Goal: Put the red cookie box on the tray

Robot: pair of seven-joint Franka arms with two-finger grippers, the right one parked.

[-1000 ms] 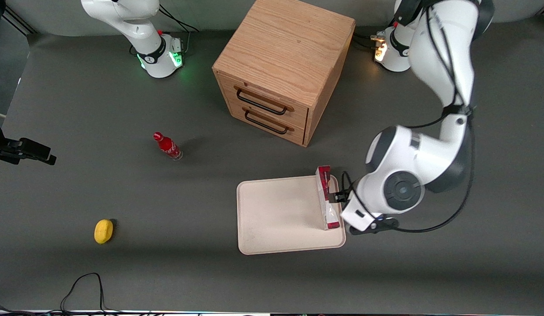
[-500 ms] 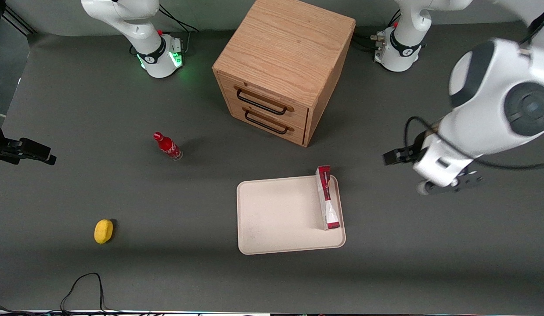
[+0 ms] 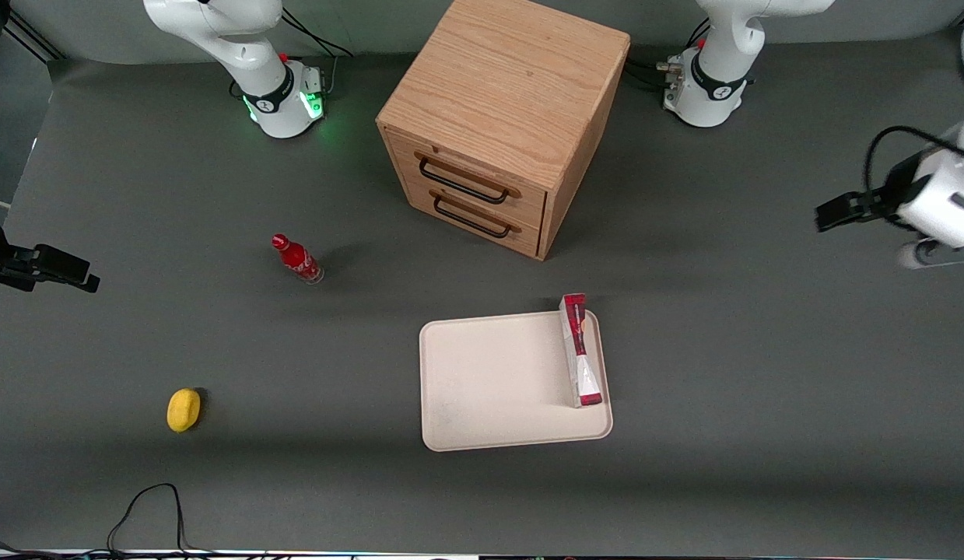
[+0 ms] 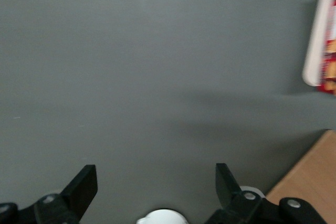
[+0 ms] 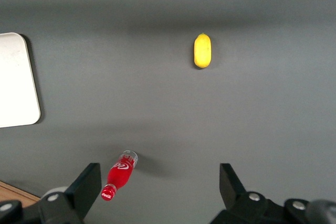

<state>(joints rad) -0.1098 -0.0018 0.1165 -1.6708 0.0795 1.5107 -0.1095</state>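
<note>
The thin flat red-and-white cookie box (image 3: 581,351) stands on its long narrow edge on the large cream-white rectangular tray (image 3: 497,381), close along the rim toward the working arm's end. The black two-finger gripper (image 4: 156,184) hangs well apart from the tray, fingers spread wide, holding nothing. Placement looks done; any further retreat should stay high and slow so the balanced box is not toppled.

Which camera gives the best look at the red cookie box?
The front view: the whole red cookie box stands on edge on the tray, far from the open tool. The left wrist view catches only a cropped sliver. The right wrist view misses it.
</note>
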